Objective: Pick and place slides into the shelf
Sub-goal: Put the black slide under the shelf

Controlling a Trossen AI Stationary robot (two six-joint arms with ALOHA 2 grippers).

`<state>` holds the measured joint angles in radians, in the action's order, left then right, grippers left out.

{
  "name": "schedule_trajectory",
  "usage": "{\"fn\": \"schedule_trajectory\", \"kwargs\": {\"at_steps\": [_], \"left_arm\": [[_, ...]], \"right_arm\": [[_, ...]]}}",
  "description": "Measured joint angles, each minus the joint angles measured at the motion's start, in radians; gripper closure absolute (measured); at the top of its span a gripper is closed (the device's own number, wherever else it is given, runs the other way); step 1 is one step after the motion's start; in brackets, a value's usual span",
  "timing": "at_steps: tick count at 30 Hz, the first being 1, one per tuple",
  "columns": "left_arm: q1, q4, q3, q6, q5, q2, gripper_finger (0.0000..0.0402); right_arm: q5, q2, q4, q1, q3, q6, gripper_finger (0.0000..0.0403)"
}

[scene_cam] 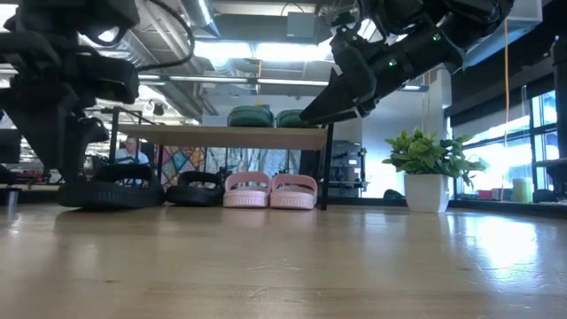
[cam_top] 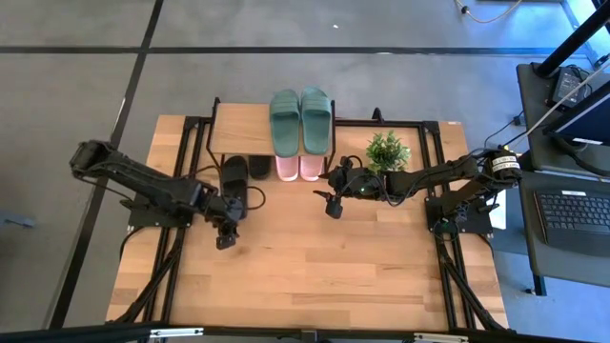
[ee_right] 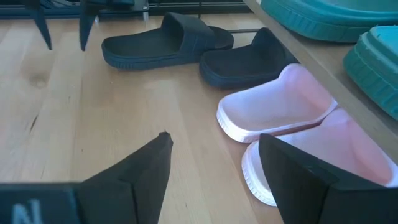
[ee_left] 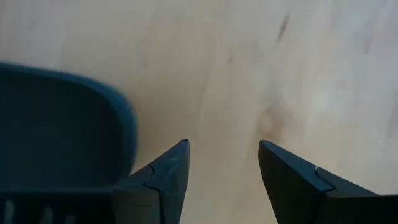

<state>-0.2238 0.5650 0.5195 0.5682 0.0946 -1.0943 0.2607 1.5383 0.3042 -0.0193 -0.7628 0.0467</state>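
Observation:
The shelf (cam_top: 243, 129) stands at the table's far edge, and the two dark green slides (cam_top: 300, 119) lie side by side on its top board. Both pale pink slides (ee_right: 280, 106) sit under it on the table, heels sticking out toward the near side. One black slide (cam_top: 233, 181) lies just left of them in front of the shelf; the other (cam_top: 259, 167) is partly under it. My left gripper (ee_left: 224, 146) is open, pointing down at bare table just near of the black slide (ee_left: 62, 124). My right gripper (ee_right: 214, 140) is open, hovering before the pink slides.
A small potted plant (cam_top: 387, 150) stands right of the shelf, close to my right arm. The shelf's top board has bare wood left of the green slides. The near half of the wooden table (cam_top: 315, 276) is open. Desks with a keyboard lie beyond the right edge.

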Motion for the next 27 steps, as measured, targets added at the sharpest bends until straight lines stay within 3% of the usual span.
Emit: {"fn": "schedule_trajectory", "kwargs": {"at_steps": [10, 27], "left_arm": [[0.099, 0.111, -0.001, -0.001, -0.093, 0.0, 0.0219], [0.253, 0.126, -0.001, -0.055, -0.309, 0.0, 0.0219]], "right_arm": [[0.0, 0.0, 0.0, 0.0, 0.0, -0.003, 0.0161], [0.0, 0.0, 0.0, 0.0, 0.0, -0.029, 0.0161]]}}
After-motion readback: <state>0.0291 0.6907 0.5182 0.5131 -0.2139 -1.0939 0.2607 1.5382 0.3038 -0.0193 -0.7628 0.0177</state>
